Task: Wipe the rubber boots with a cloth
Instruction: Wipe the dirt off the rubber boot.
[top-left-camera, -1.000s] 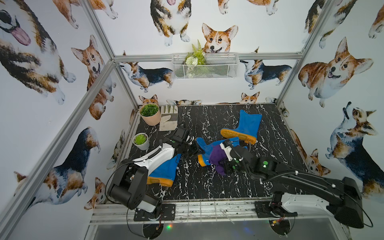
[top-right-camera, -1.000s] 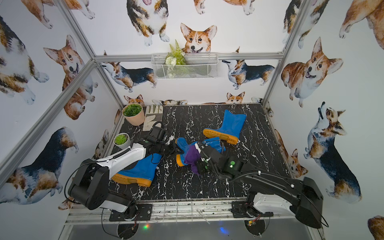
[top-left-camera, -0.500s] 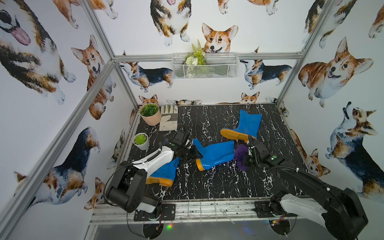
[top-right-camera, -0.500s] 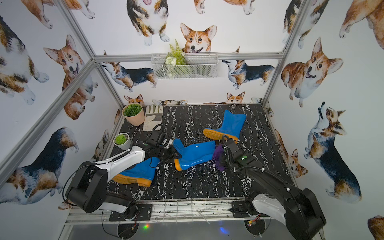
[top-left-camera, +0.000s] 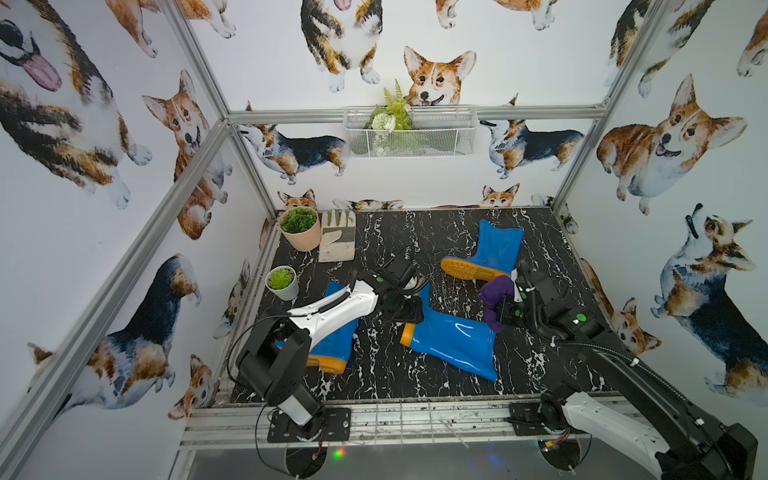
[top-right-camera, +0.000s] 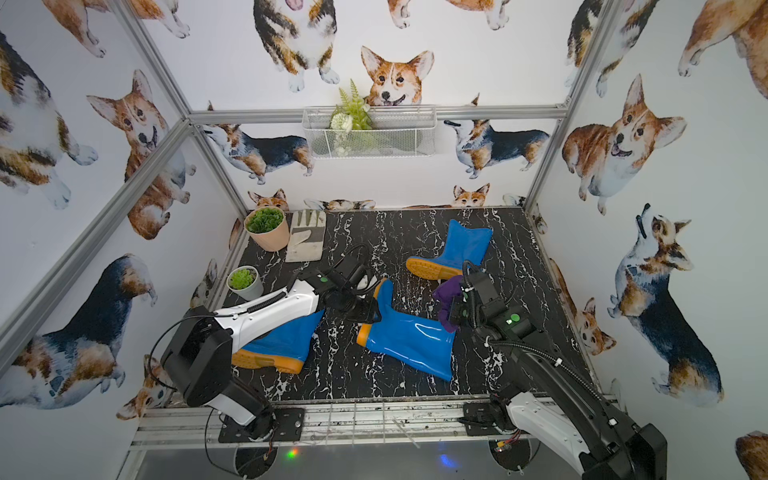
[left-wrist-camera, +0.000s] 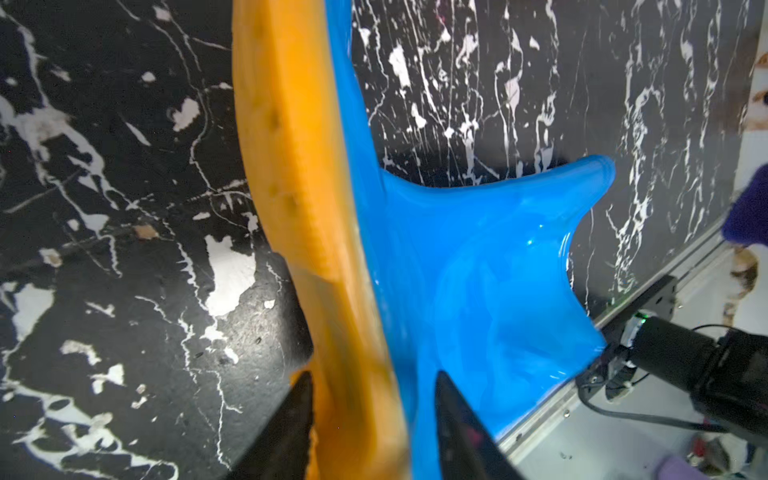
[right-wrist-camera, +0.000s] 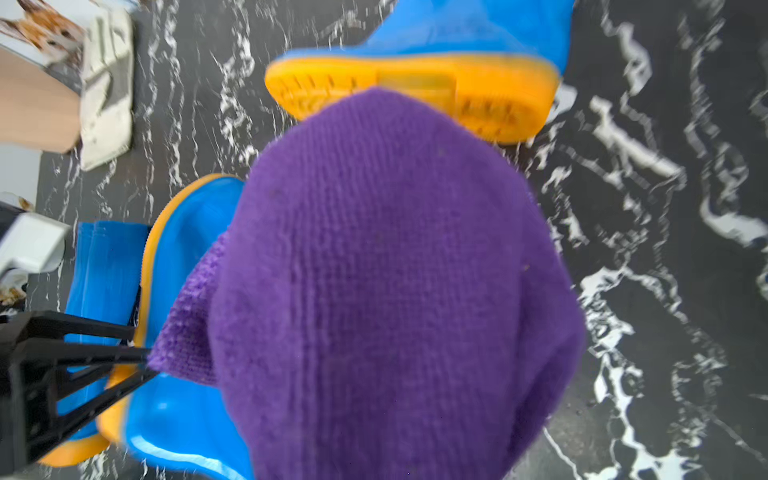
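Three blue rubber boots with orange soles lie on the black marble table (top-left-camera: 415, 232). One is at the back right (top-left-camera: 496, 249) (top-right-camera: 461, 249) (right-wrist-camera: 415, 79). One is in the middle (top-left-camera: 453, 340) (top-right-camera: 411, 338) (left-wrist-camera: 457, 270). One lies under my left arm (top-left-camera: 332, 336) (top-right-camera: 282, 340). My left gripper (top-left-camera: 409, 305) (top-right-camera: 365, 307) (left-wrist-camera: 372, 376) is open, its fingers on either side of the middle boot's foot. My right gripper (top-left-camera: 505, 305) is shut on the purple cloth (top-left-camera: 496, 299) (top-right-camera: 449, 297) (right-wrist-camera: 395, 291), just past that boot's shaft opening. The cloth hides its fingers in the right wrist view.
A peach plant pot (top-left-camera: 300, 228), a small white plant pot (top-left-camera: 282, 282) and a work glove (top-left-camera: 338, 241) stand along the back left. A wire basket (top-left-camera: 409, 133) hangs on the back wall. Metal rails (top-left-camera: 415, 415) edge the front.
My left gripper's jaws have widened. The middle boot has swung so its shaft points to the front right. My right gripper has carried the cloth off the boot to the right.
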